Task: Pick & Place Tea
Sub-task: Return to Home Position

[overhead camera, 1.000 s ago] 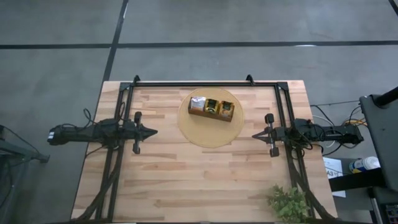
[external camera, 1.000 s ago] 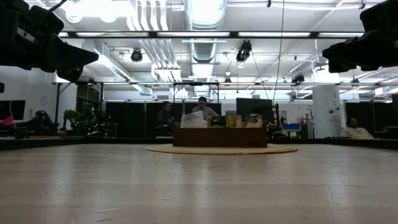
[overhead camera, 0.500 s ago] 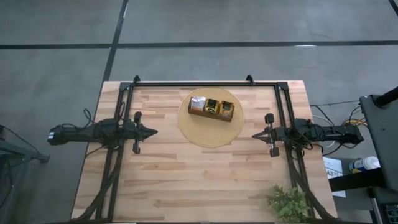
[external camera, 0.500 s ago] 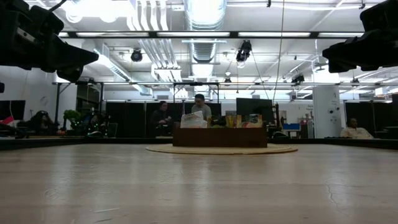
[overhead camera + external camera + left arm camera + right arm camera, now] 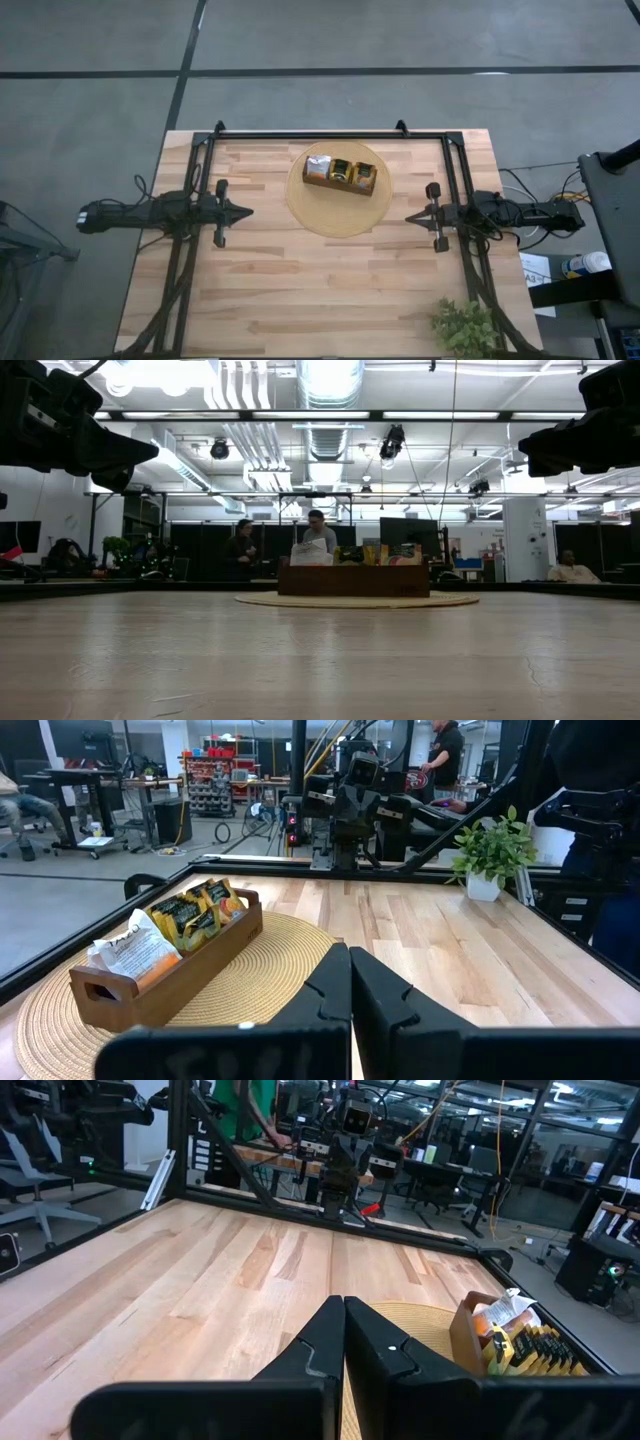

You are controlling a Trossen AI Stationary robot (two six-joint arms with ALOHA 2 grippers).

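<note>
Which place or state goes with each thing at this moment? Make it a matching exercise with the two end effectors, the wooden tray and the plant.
Things:
1. left end effector
2. right end effector
3. wooden tray
4. potted plant

Places or states:
A. at a corner of the table, on the right arm's side
B. shut, above the table's left part
C. on the round woven mat
D. shut, above the table's right part

Pairs: 1-B, 2-D, 3-C, 4-A

Two slim matte-black arms point(image 5: 150, 212), each carrying a short crossbar point(image 5: 220, 230) with round knobs behind its tip, taper to the pointed left claw point(image 5: 245, 211) and right claw point(image 5: 410, 216), whose dark angular fingers point(image 5: 325, 992) show moulded steps, and thin black cables point(image 5: 139, 186) loop from their rear ends.
</note>
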